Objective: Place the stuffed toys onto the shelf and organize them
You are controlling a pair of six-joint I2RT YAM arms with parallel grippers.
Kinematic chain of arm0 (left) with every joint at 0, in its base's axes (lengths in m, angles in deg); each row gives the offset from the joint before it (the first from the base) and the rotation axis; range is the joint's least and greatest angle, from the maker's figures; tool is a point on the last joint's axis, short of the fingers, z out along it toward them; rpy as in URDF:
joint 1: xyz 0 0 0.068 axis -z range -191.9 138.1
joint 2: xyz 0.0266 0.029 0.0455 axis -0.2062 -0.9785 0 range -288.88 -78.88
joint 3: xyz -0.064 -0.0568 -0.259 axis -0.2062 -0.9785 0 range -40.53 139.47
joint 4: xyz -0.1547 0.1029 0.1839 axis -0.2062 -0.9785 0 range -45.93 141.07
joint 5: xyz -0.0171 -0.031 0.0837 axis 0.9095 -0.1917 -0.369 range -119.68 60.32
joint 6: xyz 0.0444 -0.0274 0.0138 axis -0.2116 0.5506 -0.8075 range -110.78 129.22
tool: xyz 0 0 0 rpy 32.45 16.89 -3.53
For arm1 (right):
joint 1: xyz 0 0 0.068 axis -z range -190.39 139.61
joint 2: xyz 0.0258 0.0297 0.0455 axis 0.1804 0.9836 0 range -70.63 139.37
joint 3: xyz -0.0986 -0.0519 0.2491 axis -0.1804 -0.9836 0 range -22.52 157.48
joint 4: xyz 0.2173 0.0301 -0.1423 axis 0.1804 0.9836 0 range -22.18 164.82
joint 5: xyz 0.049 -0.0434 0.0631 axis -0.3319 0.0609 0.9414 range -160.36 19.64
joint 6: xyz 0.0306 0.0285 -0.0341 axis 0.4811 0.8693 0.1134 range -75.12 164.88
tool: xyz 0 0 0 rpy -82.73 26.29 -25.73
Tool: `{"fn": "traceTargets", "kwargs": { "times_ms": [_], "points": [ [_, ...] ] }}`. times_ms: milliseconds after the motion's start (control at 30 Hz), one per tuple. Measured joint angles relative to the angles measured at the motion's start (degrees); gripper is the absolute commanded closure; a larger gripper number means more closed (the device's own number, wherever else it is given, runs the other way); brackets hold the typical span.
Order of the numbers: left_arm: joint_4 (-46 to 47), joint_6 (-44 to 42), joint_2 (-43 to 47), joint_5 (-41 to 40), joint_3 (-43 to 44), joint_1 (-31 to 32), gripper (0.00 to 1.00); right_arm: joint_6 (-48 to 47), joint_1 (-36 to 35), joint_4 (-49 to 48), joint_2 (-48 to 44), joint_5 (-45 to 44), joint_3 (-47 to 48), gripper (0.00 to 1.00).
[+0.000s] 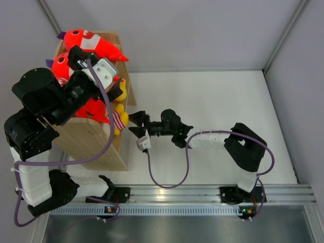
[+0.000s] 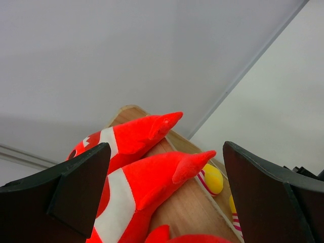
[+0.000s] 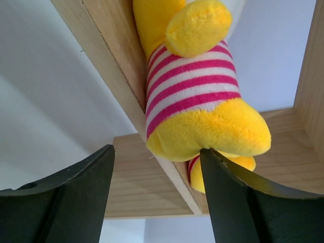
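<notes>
Robot lab: white-walled test enclosure (image 1: 202, 35)

Red sharks (image 1: 93, 43) atop wooden shelf (image 1: 96, 147) beneath left arm (image 1: 55, 98), yellow striped toy (image 1: 119, 119) at its edge, right gripper (image 1: 132, 125) beside it, jaws parted.

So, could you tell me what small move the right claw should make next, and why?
Probably ease the right claw straight back from the light wooden shelf. Its jaws stand open, and one fingertip seems to touch the underside of the yellow plush toy with pink-white stripes resting against the shelf's rim, so a slow retreat should avoid dragging it off.
</notes>
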Motion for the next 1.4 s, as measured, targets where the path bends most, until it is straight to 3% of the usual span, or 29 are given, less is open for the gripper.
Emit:
{"fn": "traceTargets", "kwargs": {
  "times_ms": [167, 533, 767, 800, 833, 1000, 1100, 1233, 1400],
  "points": [
    [0.0, 0.0, 0.0, 0.2, 0.0, 0.0, 0.02, 1.7, 0.1, 0.6, -1.8, -1.4, -2.2, 0.24],
    [-0.5, 0.0, 0.1, 0.6, 0.0, 0.0, 0.02, 10.8, 1.4, -3.3, -5.8, -5.9, -9.1, 0.22],
    [-2.6, 0.3, 0.2, 3.8, 3.0, 0.0, 0.02, 31.9, 4.9, -2.2, -14.5, -7.8, -9.8, 0.20],
    [-2.7, 0.3, 0.2, 4.2, 3.7, 0.0, 0.02, 37.4, 5.2, -1.0, -14.9, -7.7, -7.7, 0.18],
    [-2.6, 0.4, 0.4, 4.4, 4.4, 0.0, 0.02, 42.1, 5.6, 0.2, -14.9, -7.0, -5.4, 0.02],
    [-2.7, 0.8, 1.6, 5.2, 5.3, -0.4, 0.01, 66.9, 6.4, 2.1, -11.1, -0.7, 9.0, 0.01],
    [-2.7, 1.1, 2.3, 5.7, 5.7, -0.9, 0.02, 78.3, 6.5, 0.5, -8.2, 2.1, 12.2, 0.00],
    [-2.8, 1.5, 2.9, 6.1, 6.4, -1.2, 0.02, 86.0, 6.5, 1.9, -5.3, 3.9, 12.3, 0.01],
    [-2.7, 1.6, 3.8, 6.1, 6.8, -2.3, 0.02, 88.5, 5.9, 4.7, -3.3, 4.5, 12.2, 0.03]
  ]
}}
